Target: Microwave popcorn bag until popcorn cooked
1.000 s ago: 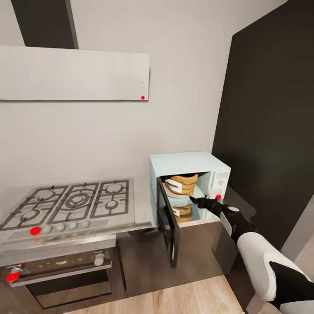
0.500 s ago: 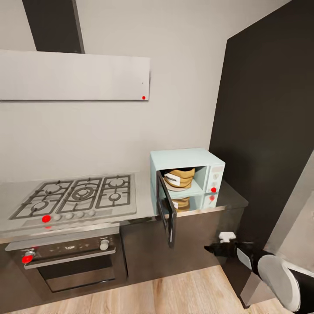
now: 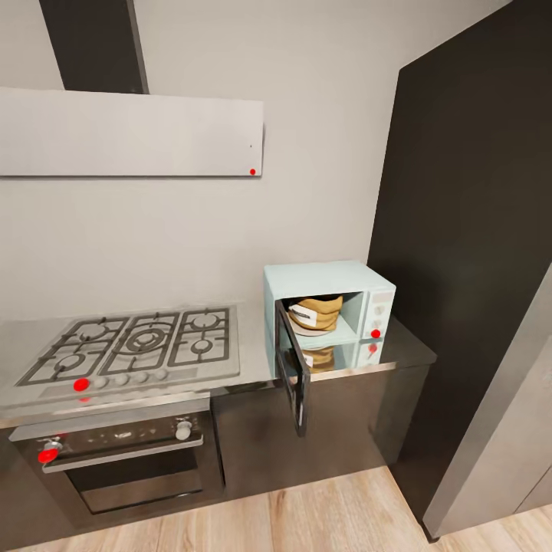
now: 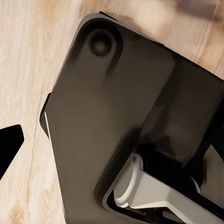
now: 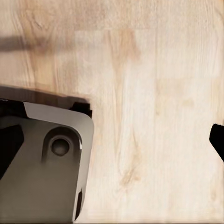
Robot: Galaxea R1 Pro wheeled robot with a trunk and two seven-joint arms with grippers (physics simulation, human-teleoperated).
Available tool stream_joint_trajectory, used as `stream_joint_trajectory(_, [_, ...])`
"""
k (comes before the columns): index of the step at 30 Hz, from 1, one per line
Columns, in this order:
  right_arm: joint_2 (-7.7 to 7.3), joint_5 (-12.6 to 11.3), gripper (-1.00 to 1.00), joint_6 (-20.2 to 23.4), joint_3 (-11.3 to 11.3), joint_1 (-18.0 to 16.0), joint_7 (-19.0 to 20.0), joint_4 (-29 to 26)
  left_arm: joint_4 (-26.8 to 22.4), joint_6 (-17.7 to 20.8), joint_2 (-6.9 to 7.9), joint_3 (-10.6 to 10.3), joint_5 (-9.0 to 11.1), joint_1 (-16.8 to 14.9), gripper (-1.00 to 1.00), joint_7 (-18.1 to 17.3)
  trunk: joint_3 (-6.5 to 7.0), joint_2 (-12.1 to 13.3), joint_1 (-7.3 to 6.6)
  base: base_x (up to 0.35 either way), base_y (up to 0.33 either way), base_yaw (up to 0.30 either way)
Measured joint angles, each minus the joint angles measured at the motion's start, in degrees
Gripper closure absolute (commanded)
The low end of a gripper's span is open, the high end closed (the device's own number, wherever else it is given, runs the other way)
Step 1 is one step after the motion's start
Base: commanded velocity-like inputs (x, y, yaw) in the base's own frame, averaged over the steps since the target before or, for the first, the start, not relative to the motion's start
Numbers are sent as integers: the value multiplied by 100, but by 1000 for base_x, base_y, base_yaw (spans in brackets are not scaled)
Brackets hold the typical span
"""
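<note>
The popcorn bag is seen inside the microwave, whose door hangs open toward the robot. Both wrist views are aimed at the wooden floor, so neither gripper's state can be told; the door is judged nearer the right arm.

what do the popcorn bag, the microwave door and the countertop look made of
Popcorn bag: coarse tan cloth, burlap-like, matte with a rolled rim. Microwave door: dark glass in a grey frame, probably metal or plastic. Countertop: grey, glossy, likely polished metal; it mirrors the bag.
</note>
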Motion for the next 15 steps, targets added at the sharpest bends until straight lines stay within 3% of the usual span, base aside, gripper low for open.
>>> stream_joint_trajectory(5, [-12, -1, -100, 46, 0, 20, -37, 11, 1, 1, -4, 9, 8, 0, -100, 1, 0, 0, 0, 16, -125, 0])
stream_joint_trajectory(8, [40, -1, -100, 147, 0, 43, -404, 17, 1, 0, -4, 10, 14, 0, -100, 1, 0, 0, 0, 29, -35, 49])
stream_joint_trajectory(15, [9, 5, -100, 150, 0, 45, -435, 17, 1, -1, -4, 18, 20, 0, -100, 1, -14, 2, 0, 3, -3, 259])
